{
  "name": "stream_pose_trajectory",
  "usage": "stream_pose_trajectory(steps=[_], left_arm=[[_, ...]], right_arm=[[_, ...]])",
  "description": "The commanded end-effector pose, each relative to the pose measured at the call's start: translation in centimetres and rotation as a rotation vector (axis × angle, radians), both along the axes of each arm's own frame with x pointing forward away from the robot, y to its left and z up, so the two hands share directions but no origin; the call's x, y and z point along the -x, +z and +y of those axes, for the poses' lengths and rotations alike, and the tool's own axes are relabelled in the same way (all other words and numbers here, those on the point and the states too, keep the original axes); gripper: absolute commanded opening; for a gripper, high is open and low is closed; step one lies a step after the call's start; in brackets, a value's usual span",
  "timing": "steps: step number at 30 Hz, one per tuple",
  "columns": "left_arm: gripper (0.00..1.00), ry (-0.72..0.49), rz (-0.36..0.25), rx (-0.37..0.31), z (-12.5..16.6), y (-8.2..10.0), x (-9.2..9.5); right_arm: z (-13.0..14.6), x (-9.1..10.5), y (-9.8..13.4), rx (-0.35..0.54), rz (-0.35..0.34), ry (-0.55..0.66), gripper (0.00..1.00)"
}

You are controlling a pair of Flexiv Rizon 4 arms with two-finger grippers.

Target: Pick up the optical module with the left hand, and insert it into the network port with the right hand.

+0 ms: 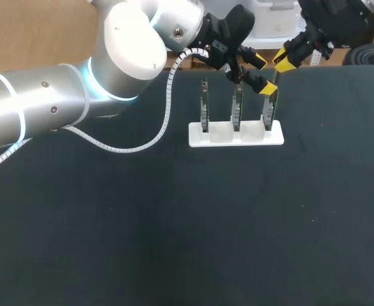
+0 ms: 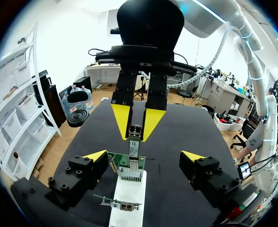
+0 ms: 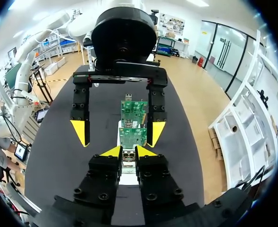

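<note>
The optical module, a small metal plug, is held upright in my right gripper, which is shut on it from both sides. Its lower end meets the metal port on a green circuit board. That board stands in a white stand, at its right end. In the right wrist view the module sits between my right gripper's yellow tips, over the green boards. My left gripper is open, its fingers straddling the board without touching. In the head view the left gripper and right gripper meet above the stand.
The white stand carries three upright boards in a row. A further board with ports shows nearer my left gripper. The left arm's white spiral cable hangs over the black tabletop left of the stand.
</note>
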State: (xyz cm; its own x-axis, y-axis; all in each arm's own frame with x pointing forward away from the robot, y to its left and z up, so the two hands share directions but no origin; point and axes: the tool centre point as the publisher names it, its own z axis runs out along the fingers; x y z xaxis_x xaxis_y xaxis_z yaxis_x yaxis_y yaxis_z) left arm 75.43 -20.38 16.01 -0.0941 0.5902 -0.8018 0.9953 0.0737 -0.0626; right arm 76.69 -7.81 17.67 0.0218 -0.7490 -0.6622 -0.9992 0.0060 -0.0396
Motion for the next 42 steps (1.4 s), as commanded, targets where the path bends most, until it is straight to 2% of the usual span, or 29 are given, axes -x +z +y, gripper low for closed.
stream_pose_trajectory(steps=[1,42], left_arm=[[1.00,0.002,-0.003,0.003,0.09,-0.05,0.15],[1.00,0.002,-0.003,0.003,0.09,-0.05,0.15]], right_arm=[[-0.15,0.23,-0.06,-0.001,-0.007,-0.009,0.00],[0.02,-0.50,-0.79,-0.007,0.014,-0.005,0.00]])
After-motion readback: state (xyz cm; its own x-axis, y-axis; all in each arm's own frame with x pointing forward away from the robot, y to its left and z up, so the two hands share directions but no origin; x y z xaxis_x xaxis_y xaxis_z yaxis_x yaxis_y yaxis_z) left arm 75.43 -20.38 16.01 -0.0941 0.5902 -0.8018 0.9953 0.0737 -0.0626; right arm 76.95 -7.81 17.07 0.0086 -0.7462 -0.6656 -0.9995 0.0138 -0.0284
